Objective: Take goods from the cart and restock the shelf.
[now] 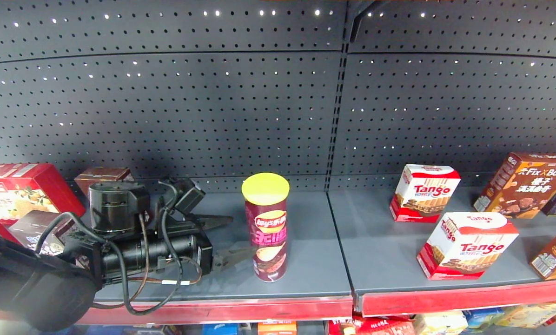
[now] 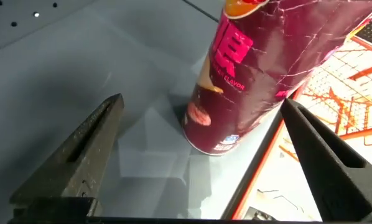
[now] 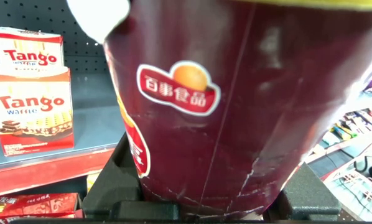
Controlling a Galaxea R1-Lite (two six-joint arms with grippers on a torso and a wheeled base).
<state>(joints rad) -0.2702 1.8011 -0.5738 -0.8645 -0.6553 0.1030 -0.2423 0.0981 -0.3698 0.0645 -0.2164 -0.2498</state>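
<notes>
Logged shelf (image 1: 306,274), then left claw (image 1: 241,235) low over it, spread wide, gripping nothing. Marked chip can (image 1: 266,232) standing on shelf at claw's 3 o'clock, just off the tips, long axis vertical. Found right claw (image 3: 211,200) clamped round second can (image 3: 236,112).

Glossy cardboard chip can (image 1: 269,237), yellow plastic lid (image 1: 265,188), matt metal shelf (image 1: 315,253)

grey shelf (image 1: 306,260) with a red front lip. chip can (image 1: 268,232) stands upright near the middle, yellow lid on top. off to the right, far wafer box (image 1: 424,193) and near wafer box (image 1: 466,245). brown box (image 1: 522,185) far right, red box (image 1: 22,190) at the left end.
</notes>
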